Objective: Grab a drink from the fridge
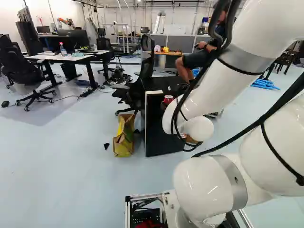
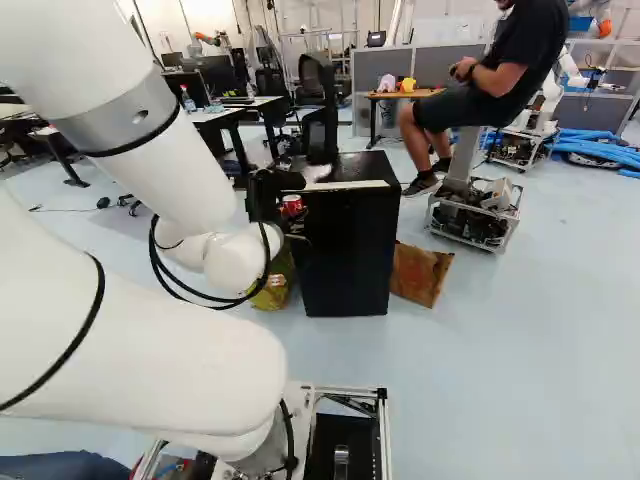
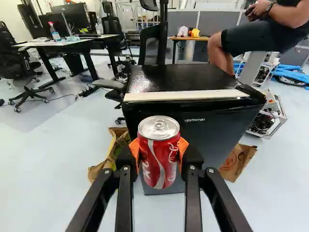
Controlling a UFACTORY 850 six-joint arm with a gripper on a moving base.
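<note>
1 gripper [image 2: 289, 207], 2 fingers, holding 1 red soda can [image 3: 159, 153] between its 2 orange pads [image 3: 134, 149], 1 on each side, lid up. Can is outside 1 black fridge [image 3: 207, 133], in front of its front face (1 pale strip [image 3: 186, 95] along the top front edge). 2 bags [image 3: 113, 151] stand on the floor, 1 per side of the fridge, plus 1 black office chair [image 3: 153, 41] behind it.
</note>
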